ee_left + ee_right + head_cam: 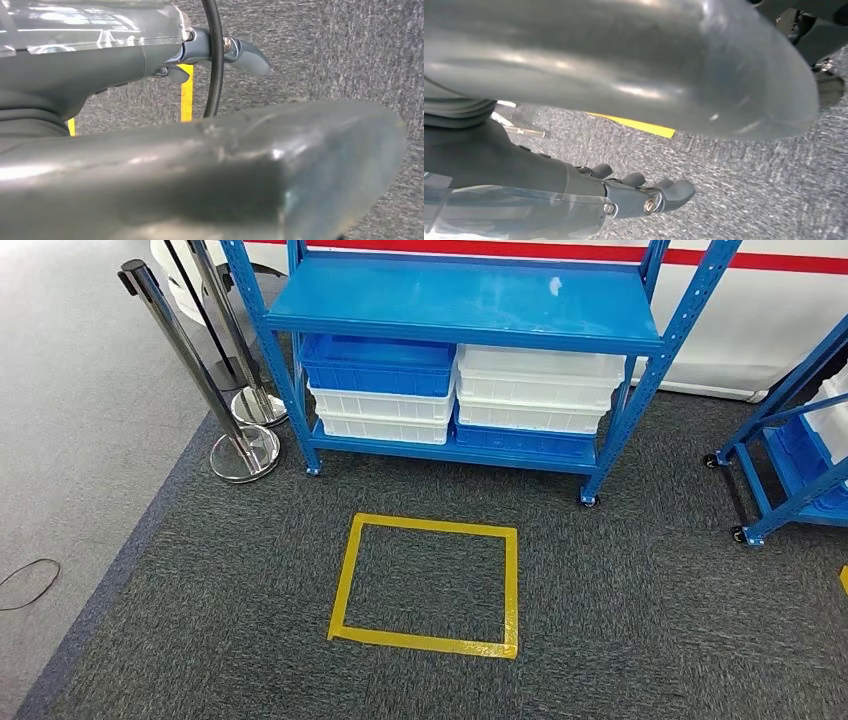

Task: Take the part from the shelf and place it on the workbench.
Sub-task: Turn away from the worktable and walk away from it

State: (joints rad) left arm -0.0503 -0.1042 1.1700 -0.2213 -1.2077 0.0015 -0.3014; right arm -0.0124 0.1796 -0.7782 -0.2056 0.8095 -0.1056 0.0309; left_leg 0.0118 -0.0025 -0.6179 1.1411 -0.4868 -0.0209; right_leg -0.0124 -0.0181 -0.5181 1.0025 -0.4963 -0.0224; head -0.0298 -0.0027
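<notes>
Evidently nothing is done yet: both the left hand (220, 52) and right hand (644, 197) hang empty, fingers loosely apart. Shelf (465, 305) stands upper centre; the part itself cannot be made out.

A blue shelf (462, 308) of painted metal with a smooth, slightly glossy top that catches a spot of light. On its lower level sit smooth plastic bins (540, 390), white and blue. The floor is dark grey carpet (620, 590), rough and matt, marked with a square of shiny yellow tape (428, 585). Two polished chrome posts (185, 350) gleam at the left. The left robot hand (210, 165) looks like smooth, glossy grey plastic.
</notes>
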